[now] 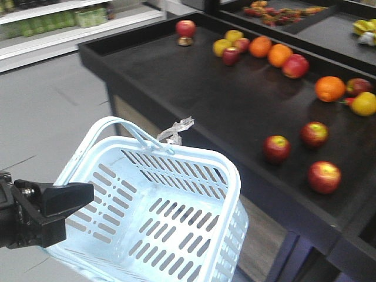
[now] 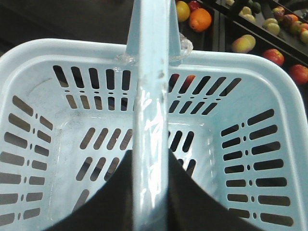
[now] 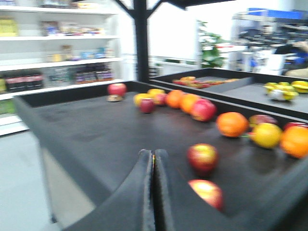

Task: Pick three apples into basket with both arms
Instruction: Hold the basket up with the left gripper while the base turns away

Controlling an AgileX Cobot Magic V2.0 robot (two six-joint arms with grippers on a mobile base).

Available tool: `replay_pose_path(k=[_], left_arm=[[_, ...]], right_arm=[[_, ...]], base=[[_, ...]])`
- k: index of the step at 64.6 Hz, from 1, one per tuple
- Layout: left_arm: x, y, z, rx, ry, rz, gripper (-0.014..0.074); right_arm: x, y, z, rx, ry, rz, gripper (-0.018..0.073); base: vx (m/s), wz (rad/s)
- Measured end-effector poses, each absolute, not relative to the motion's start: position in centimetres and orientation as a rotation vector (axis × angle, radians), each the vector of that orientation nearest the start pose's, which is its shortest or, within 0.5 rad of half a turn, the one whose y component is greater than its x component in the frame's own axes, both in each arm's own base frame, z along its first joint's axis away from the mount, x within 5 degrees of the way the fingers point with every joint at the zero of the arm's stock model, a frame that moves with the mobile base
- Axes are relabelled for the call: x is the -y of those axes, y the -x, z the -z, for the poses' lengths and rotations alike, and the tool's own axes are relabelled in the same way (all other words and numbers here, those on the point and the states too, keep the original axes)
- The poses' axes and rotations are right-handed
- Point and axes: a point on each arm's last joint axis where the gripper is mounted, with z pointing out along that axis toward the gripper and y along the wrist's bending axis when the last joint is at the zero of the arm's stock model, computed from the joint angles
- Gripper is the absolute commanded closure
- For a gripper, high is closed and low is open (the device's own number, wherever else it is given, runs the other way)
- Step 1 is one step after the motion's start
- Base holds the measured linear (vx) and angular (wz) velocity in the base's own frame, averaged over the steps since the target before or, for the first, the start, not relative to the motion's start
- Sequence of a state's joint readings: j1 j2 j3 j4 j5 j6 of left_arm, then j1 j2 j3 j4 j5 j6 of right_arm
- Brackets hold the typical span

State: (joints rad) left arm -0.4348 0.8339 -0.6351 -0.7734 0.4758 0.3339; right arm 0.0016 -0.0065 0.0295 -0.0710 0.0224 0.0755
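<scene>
The pale blue basket [image 1: 176, 235] hangs tilted in front of the black display table, with nothing inside it. My left gripper [image 2: 151, 153] is shut on the basket's handle [image 2: 151, 96], and that arm shows as a black block [image 1: 47, 211] at the lower left. Three red apples [image 1: 276, 148] [image 1: 315, 134] [image 1: 324, 176] lie near the table's front right. My right gripper [image 3: 154, 154] is shut and holds nothing, low at the table's front edge. Two of the apples [image 3: 202, 157] [image 3: 207, 192] lie just to its right. The right gripper is out of the front view.
Farther back on the table [image 1: 194, 88] lie oranges [image 1: 279, 54], a yellow apple [image 1: 364, 103] and more red apples [image 1: 185, 28] [image 1: 295, 66]. The table has a raised rim. A second fruit table [image 1: 329, 26] stands behind, and store shelves [image 1: 53, 23] line the left.
</scene>
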Motion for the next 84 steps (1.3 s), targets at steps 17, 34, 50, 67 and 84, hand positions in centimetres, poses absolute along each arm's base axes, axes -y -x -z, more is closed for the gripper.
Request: replay_pose_path(k=[17,34,50,67,84], left_arm=[[9.70,-13.96,-31.33,-2.097,-0.270,0.832,0.0604],[9.70,-13.96,-31.33,-2.097,-0.270,0.832,0.0604],[9.70,-13.96,-31.33,-2.097,-0.270,0.832,0.0604],[9.70,-13.96,-31.33,-2.097,-0.270,0.832,0.0604],[9.70,-13.96,-31.33,-2.097,-0.270,0.832,0.0604]], right_arm=[[0.01,-5.71,-20.15,-1.529,-0.003,-0.004,0.0568],[0.01,-5.71,-20.15,-1.529,-0.003,-0.004,0.0568],[0.01,-5.71,-20.15,-1.529,-0.003,-0.004,0.0568],[0.01,-5.71,-20.15,-1.529,-0.003,-0.004,0.0568],[0.01,-5.71,-20.15,-1.529,-0.003,-0.004,0.0568]], base=[[-0.15,0.60],[-0.13,0.59],[-0.08,0.62],[0.00,0.60],[0.09,0.58]])
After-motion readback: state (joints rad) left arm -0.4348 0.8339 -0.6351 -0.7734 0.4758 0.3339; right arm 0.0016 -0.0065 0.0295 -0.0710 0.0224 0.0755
